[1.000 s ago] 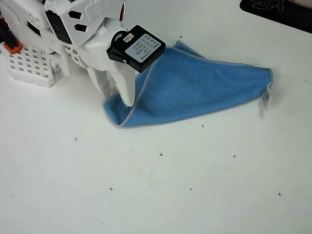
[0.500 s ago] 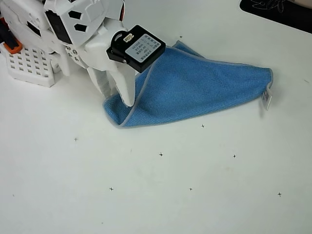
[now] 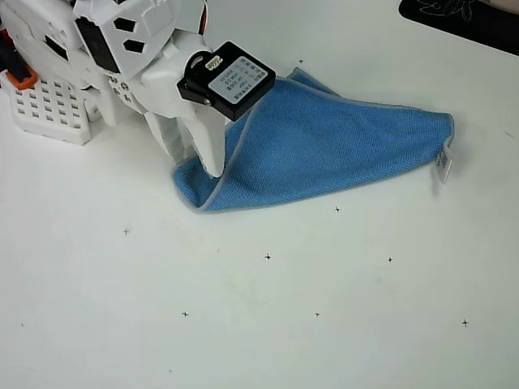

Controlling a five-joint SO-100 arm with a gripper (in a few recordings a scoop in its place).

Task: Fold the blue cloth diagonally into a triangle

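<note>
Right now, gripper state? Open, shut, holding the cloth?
Gripper: down at the left end of the folded blue cloth, fingertips on its grey edge; open or shut cannot be told from the overhead view.

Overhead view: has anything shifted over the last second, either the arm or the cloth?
Nothing visibly changed. The gripper stays planted on the left end of the blue cloth, which lies folded into a rough triangle on the white table, its white tag still at the right tip.
</note>
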